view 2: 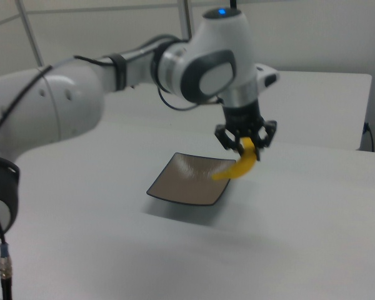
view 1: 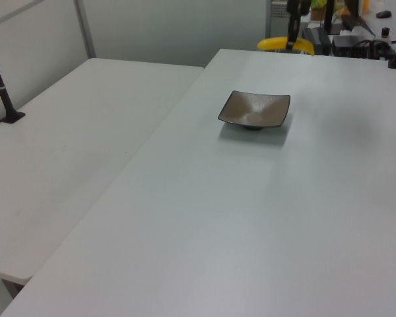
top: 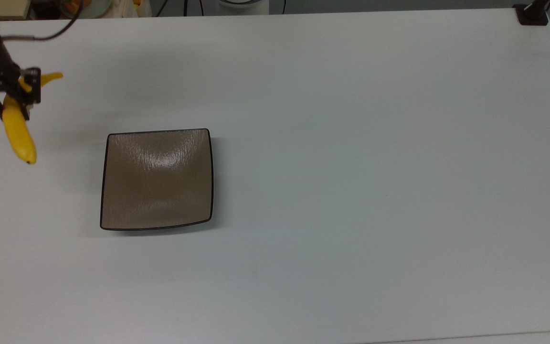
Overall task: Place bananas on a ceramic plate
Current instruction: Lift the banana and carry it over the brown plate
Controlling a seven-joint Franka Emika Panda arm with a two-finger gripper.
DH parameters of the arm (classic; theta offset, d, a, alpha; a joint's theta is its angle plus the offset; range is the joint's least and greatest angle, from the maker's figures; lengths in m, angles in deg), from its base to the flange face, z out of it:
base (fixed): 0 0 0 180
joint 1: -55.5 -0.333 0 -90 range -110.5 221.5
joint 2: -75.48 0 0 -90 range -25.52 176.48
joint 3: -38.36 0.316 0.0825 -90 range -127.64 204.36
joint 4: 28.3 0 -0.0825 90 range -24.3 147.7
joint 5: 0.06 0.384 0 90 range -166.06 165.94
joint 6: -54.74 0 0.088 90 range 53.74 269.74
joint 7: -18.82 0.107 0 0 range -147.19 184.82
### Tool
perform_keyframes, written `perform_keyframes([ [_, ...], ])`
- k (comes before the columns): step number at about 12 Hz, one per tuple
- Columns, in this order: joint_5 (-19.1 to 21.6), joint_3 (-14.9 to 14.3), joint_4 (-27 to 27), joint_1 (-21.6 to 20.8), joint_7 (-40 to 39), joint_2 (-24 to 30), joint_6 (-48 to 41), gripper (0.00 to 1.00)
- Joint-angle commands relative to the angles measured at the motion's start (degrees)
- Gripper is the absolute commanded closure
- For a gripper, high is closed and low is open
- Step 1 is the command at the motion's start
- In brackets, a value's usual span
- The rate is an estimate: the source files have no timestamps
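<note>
A bright yellow banana (top: 18, 131) hangs in the air, lifted off the white table (top: 351, 143), with my gripper (top: 11, 93) shut on its upper part. In the top view it is left of and above the plate. The square taupe-brown ceramic plate (top: 156, 179) with a dark rim sits empty on the table. In the left view the banana (view 1: 275, 43) is held well above the table behind the plate (view 1: 254, 109). The right view shows my gripper (view 2: 245, 141) clamping the banana (view 2: 239, 167) beside the plate (view 2: 190, 180).
A black clamp post (top: 532, 13) stands at the table's far right corner in the top view. A second white table (view 1: 66, 145) with a black post (view 1: 1, 89) lies to the left view's left. Cluttered items sit beyond the table's back edge.
</note>
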Motion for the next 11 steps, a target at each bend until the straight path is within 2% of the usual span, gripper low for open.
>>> perform_keyframes([
  [1, 1.69, -0.61, 4.38, -3.36, 0.43, 8.71, -5.64, 1.0],
  [4, 1.69, -0.61, 4.82, -6.88, 2.61, 10.66, -9.96, 1.0],
  [11, 1.6, -0.7, 6.14, -12.42, 17.12, 9.17, -6.73, 1.0],
])
